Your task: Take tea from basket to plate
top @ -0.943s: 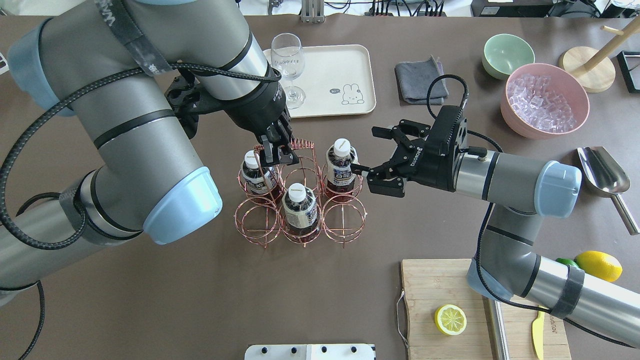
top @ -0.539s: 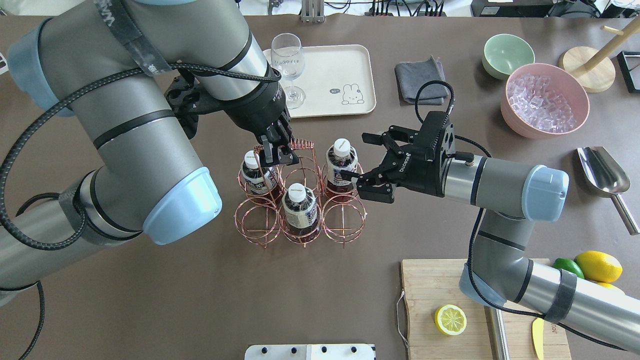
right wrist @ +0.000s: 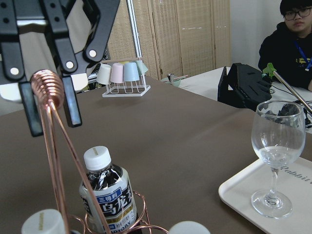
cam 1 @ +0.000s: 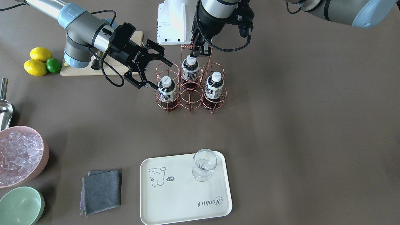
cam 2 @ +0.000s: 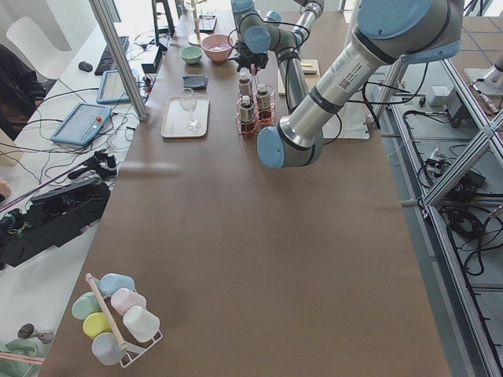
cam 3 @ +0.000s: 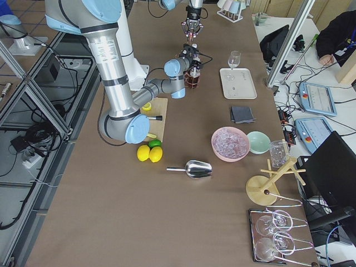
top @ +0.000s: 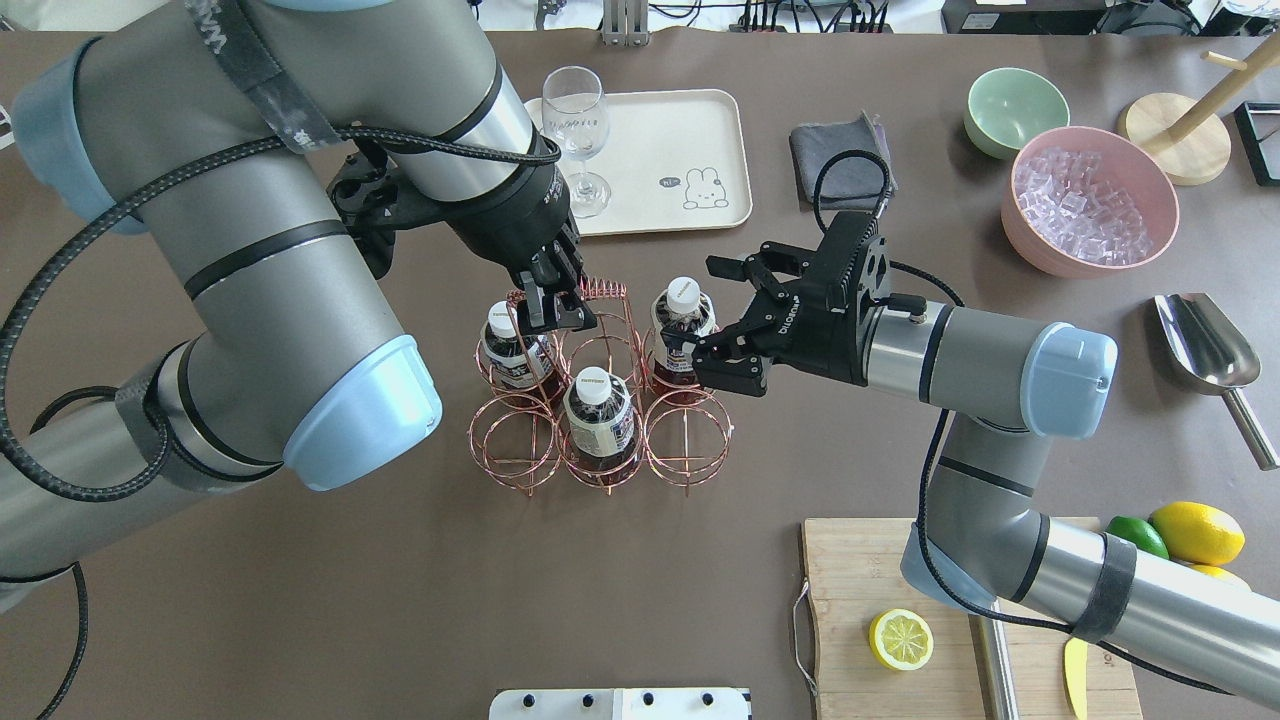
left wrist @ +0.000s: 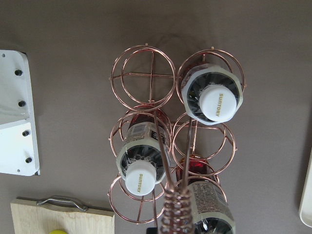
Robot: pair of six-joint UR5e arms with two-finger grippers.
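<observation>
The basket is a copper wire rack and holds three tea bottles. One tea bottle stands in its far right ring, one in the far left ring and one in the near middle ring. My right gripper is open, its tips close beside the far right bottle. My left gripper is shut on the basket's coiled handle. The plate lies beyond the basket and bears a stemmed glass.
A grey cloth, a green bowl and a pink bowl of ice lie at the far right. A metal scoop is at the right edge. A cutting board with a lemon half is near right.
My right gripper has moved left, still open, from beside the basket up to the far right tea bottle. The left gripper and the basket have not moved.
</observation>
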